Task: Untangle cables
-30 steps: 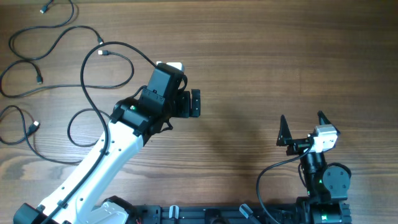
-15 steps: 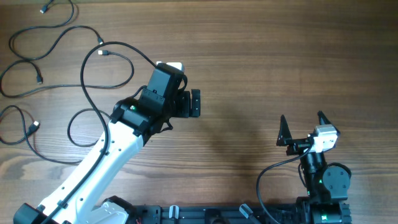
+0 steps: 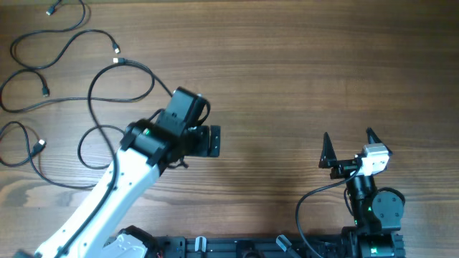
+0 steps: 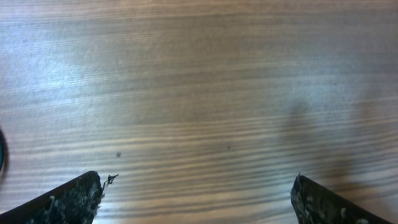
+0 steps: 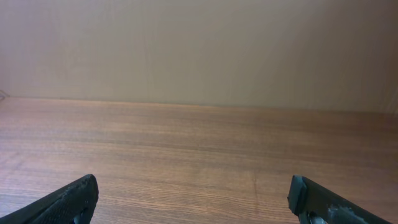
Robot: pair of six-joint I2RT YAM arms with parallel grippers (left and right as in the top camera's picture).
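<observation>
Several thin black cables lie as loose wavy strands at the table's far left. One strand [image 3: 72,36] winds from the top left corner. A looped strand [image 3: 136,68] with a silver-tipped plug [image 3: 117,63] runs under my left arm. A third strand [image 3: 32,154] lies at the left edge. My left gripper [image 3: 216,140] is right of the cables, open and empty over bare wood; the left wrist view [image 4: 196,193] shows its fingers wide apart. My right gripper [image 3: 348,147] is open and empty at the front right, far from the cables, and also shows in the right wrist view [image 5: 193,193].
The wooden table [image 3: 323,64] is bare wood on its middle and right. A thicker black wire [image 3: 308,201] loops by the right arm's base. A black rail [image 3: 237,247] runs along the front edge. A dark curved sliver [image 4: 2,149] shows at the left wrist view's left edge.
My left arm has pulled back toward the front left with its gripper still open. The looped strand beside it has not moved. The right arm has not moved.
</observation>
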